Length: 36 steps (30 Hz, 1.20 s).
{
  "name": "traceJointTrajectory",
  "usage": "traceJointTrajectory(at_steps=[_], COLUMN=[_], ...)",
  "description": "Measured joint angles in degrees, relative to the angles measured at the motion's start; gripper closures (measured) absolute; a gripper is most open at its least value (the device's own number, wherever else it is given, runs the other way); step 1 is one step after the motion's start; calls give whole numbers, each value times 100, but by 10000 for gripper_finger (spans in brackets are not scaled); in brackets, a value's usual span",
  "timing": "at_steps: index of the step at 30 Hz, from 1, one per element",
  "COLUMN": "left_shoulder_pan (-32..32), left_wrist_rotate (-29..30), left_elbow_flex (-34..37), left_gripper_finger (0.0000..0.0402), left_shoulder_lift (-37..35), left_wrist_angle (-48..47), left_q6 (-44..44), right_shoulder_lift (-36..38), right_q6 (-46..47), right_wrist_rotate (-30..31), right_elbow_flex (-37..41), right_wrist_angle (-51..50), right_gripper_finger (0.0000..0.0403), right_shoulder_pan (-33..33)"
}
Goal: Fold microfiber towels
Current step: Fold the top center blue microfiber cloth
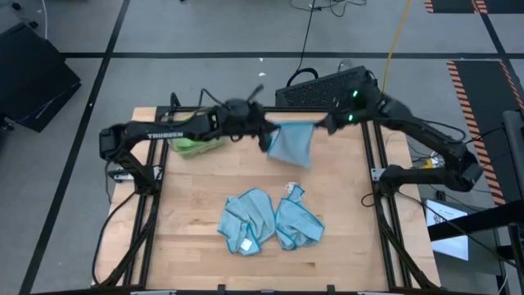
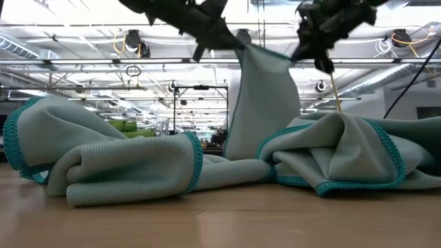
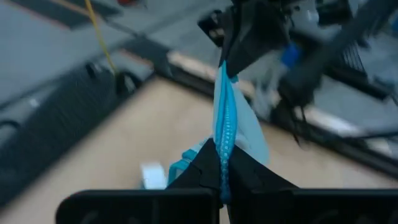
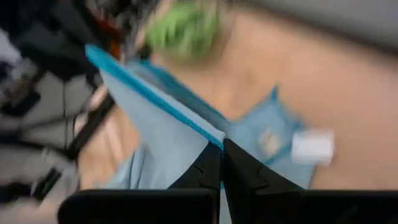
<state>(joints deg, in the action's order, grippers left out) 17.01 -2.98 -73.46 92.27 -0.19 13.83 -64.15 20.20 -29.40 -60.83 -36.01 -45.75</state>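
While I hold this light blue towel (image 1: 292, 144) up above the far side of the table (image 1: 196, 246), my left gripper (image 1: 264, 131) is clamped on one top corner and my right gripper (image 1: 326, 124) is clamped on the other, so the cloth hangs between them with its top edge drawn taut. To fold it well, I judge I should keep that edge level and tight, lower it until the bottom hem drags flat on the wood, then lay the held corners over evenly — slack on either side would skew the fold.

Two more light blue towels (image 1: 270, 220) lie crumpled and touching near the table's middle, a white tag (image 1: 246, 244) showing on the nearer-left one. A lime green bundle (image 1: 195, 145) sits under my left arm at the far left — I cannot tell whether anything contains it, and I see no bin clearly.
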Motion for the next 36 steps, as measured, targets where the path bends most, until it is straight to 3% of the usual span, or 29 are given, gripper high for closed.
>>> traceJointTrajectory(at_steps=[6,10,14,21,27,36], left_shoulder_pan=[371,487,457,66,-369,-622], left_wrist_rotate=[-200,-657,-1080,-1458,-1447,-524], left_elbow_flex=[-825,-1260,-1352,-1220,-687,-546], left_gripper_finger=[396,398,395,393,397,397], left_shoulder_lift=[0,-2,-7,2,13,29], left_wrist_angle=[10,-128,-603,-1825,-1879,-1920], left_q6=[-131,-189,-158,128,441,571], right_shoulder_lift=[-471,-788,-928,-922,-917,-911], right_q6=[-89,-604,-919,-1090,-1042,-990], right_wrist_rotate=[79,-6,-441,-988,-1326,-946], right_elbow_flex=[-1694,-2780,-3263,-2887,-2087,-1441], right_wrist_angle=[-297,-1365,-2308,-3029,-3062,-2879], right_gripper_finger=[403,403,403,403,403,403], right_shoulder_pan=[-489,-562,-553,-232,105,340])
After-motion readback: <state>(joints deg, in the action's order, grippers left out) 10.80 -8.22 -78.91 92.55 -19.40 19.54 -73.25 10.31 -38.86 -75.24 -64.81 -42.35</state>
